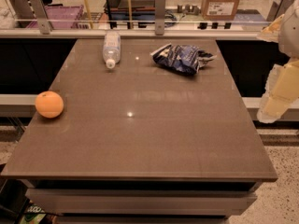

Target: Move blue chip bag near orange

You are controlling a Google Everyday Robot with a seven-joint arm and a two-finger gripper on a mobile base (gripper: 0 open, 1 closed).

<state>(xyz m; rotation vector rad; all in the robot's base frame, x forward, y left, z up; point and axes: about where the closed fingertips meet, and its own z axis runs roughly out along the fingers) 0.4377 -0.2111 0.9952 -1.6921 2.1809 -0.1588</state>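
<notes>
Three things lie on the table (140, 143): the blue chip bag (183, 58) crumpled at the far right, the orange (49, 104) well apart at the left edge, a bottle (111, 48) lying far left. The gripper (275, 104) hangs beyond the right edge; it is open.

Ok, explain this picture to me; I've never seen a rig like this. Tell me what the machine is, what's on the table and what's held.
It is one picture from a single camera looking down across a brown table; where that camera is mounted isn't known. The machine is a mobile robot with one arm. Its pale arm shows at the right edge, the hand hanging off the table's right side. On the table: an orange near the left edge, a clear bottle lying on its side at the far end, and a crumpled blue chip bag to the bottle's right. The hand holds none of them.
</notes>
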